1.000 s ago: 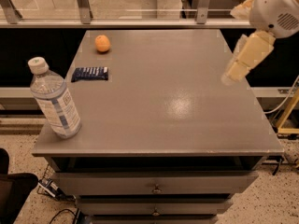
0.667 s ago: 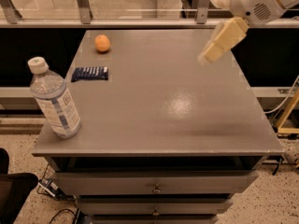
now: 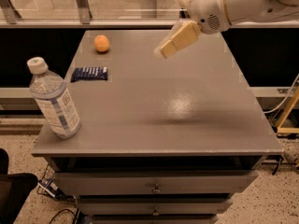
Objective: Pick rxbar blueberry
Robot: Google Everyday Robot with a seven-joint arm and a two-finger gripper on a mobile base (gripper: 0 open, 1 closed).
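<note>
Lying flat at frame left, the dark navy-blue rectangular rxbar blueberry wrapper is well apart from the cream gripper hovering upper centre. The gripper is wide open.

gripper: cream-beige, upper centre of the frame
rxbar blueberry: dark navy, white lettering
fruit: orange
bottle: clear, white cap, white-and-blue label
table: plain grey

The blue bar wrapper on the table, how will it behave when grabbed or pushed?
The rxbar blueberry lies flat on the table, so it probably slides rather than rolls or tips. Small and thin, it is likely light, though hard to get under. The tool hovers above the table, apart from it.
</note>
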